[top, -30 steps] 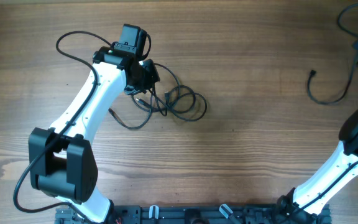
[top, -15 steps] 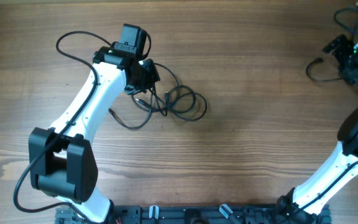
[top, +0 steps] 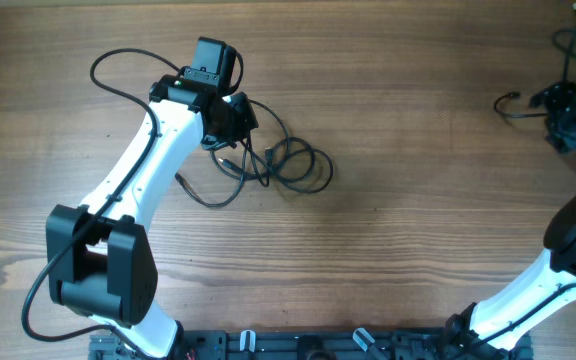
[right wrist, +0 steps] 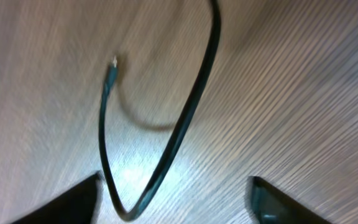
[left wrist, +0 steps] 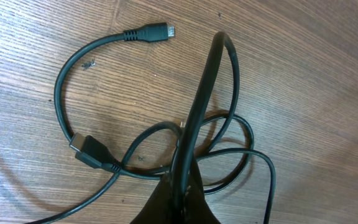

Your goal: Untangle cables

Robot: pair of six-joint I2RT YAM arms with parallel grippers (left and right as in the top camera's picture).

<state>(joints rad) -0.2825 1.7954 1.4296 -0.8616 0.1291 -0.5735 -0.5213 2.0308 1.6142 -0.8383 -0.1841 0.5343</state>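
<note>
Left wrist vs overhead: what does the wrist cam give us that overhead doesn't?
Only left wrist: plug detail in the tangled cables, with a small plug and a wider plug. It also shows one strand rising off the table into the left gripper, which is closed on it.
Only overhead: both arms, and the right gripper at the far right by a separate cable, well apart from the tangle.
Both: the same looped tangle on the wooden table, under the left gripper.
</note>
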